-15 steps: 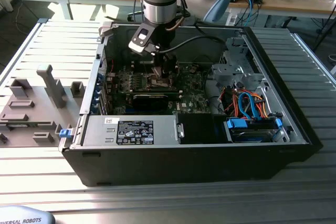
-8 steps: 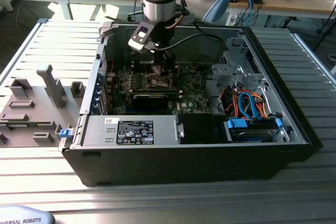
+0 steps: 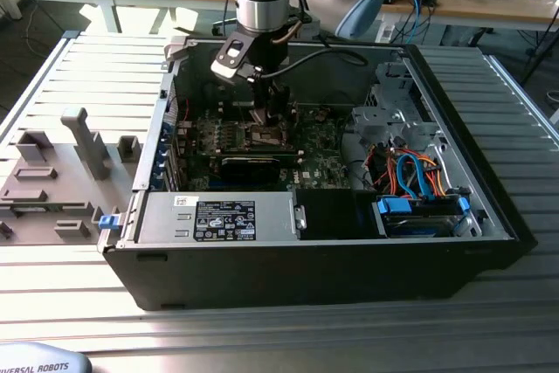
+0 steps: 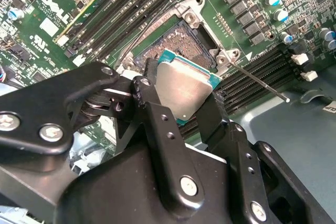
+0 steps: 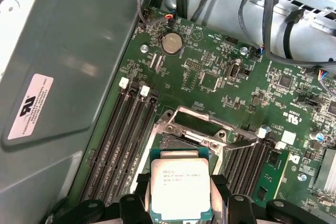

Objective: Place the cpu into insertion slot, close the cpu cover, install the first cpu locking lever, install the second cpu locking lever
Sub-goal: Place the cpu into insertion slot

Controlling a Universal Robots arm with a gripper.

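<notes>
gripper [image 4: 178, 98] clamping cpu [image 5: 180, 190], square, silver-grey top

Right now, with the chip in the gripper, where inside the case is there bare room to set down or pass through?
The insertion slot, near the cpu held by the gripper, lies open, bordered by its metal rim. A bare metal panel lies beyond the memory slots. Crowded: memory slots flank the socket, and cables fill the drive corner.

The silver-topped square cpu [image 4: 184, 90] hangs above the uncovered, dark insertion slot [image 4: 181, 43].
</notes>
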